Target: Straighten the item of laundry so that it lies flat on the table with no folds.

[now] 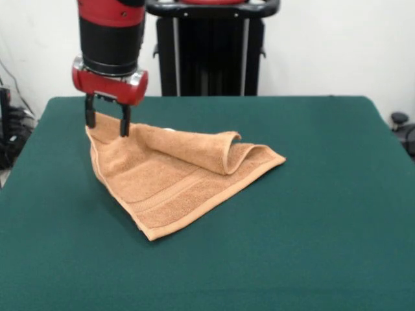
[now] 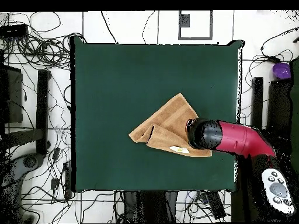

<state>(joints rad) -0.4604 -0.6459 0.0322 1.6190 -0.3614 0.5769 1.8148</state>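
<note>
The orange-tan towel [image 1: 172, 178] lies on the green table [image 1: 311, 214], left of its middle. One part is folded over into a raised, rolled flap [image 1: 220, 150] along the towel's far side. My gripper [image 1: 107, 120] stands over the towel's far left corner. Its two black fingers [image 1: 124, 122] are apart and straddle the edge there, and the corner looks slightly lifted. In the overhead view the towel [image 2: 166, 125] shows as a folded shape with a small white tag [image 2: 178, 150] near its lower edge. The arm's head [image 2: 203, 134] covers part of its right edge and hides the gripper.
The robot's black pedestal [image 1: 211, 52] stands behind the table's far edge. Cables and equipment [image 2: 35, 116] lie on the floor around the table. The green table surface [image 2: 111, 76] stretches wide around the towel on all sides.
</note>
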